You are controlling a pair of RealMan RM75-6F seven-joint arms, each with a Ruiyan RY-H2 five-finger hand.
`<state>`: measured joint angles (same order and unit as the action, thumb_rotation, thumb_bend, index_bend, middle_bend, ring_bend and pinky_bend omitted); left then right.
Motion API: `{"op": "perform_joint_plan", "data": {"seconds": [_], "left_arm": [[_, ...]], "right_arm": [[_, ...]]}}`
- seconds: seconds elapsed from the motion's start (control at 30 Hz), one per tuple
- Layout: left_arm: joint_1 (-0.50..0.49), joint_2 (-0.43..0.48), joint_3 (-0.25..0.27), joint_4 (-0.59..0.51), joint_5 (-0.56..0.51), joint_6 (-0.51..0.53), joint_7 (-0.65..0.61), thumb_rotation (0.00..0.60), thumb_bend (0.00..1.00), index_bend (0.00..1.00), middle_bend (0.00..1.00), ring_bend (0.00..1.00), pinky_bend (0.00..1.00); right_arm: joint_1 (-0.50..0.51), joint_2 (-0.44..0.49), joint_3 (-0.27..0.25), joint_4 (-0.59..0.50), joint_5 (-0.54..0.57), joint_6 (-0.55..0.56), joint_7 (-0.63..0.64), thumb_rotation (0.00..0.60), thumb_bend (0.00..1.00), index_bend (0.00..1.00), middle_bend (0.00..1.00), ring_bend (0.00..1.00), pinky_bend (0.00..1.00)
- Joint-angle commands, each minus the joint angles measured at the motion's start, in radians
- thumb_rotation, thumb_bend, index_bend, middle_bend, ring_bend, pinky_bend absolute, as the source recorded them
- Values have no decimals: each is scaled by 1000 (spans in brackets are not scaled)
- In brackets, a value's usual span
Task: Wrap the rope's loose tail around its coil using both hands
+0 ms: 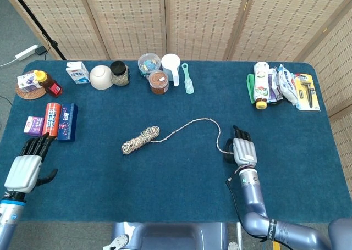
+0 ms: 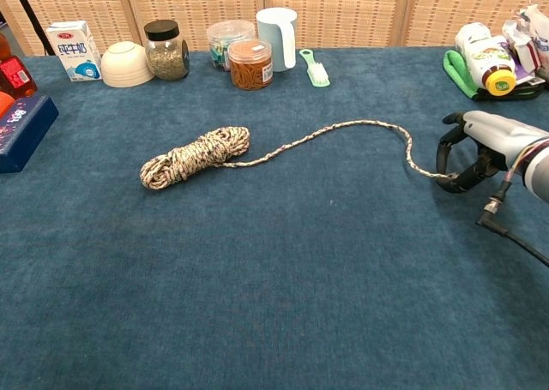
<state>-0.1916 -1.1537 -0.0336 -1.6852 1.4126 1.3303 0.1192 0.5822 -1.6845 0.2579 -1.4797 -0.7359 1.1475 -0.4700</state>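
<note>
A speckled rope coil [image 1: 141,139] [image 2: 196,157] lies left of the table's middle. Its loose tail [image 1: 203,120] [image 2: 343,126] arcs away to the right and bends down to my right hand [image 1: 242,149] [image 2: 480,146]. That hand rests on the cloth with its fingers curled and pinches the tail's end. My left hand [image 1: 25,165] sits at the near left edge of the table, fingers spread and holding nothing, far from the coil; the chest view does not show it.
Along the back stand a milk carton [image 1: 77,72], a bowl [image 1: 101,77], a jar [image 2: 165,51], two tubs, a white cup [image 2: 277,27] and a brush [image 2: 315,68]. Bottles and packets [image 1: 280,85] crowd the back right. Boxes [image 1: 52,120] lie at the left.
</note>
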Motion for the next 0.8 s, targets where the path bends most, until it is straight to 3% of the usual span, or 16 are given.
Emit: {"op": "perform_joint_plan", "data": {"seconds": [0.03,0.33,0.8], "left_arm": [[-1,-1,-1,0,-2,-2,2,600,285,0,0,0,22],[-49,-37,-37,-26,-46,-53,57,600,284,0,0,0,22],[-250,-244,-153,-24,-287,-261,222,600,285,0,0,0,22]], "right_arm": [[-2,4,-1,-4,-4,0,3,600,480,592,0,0,0],[-9,34,-1,-34,-28,10,7,600,480,596,0,0,0],[-16,79,9,-84,-39,28,6,600,479,598,0,0,0]]}}
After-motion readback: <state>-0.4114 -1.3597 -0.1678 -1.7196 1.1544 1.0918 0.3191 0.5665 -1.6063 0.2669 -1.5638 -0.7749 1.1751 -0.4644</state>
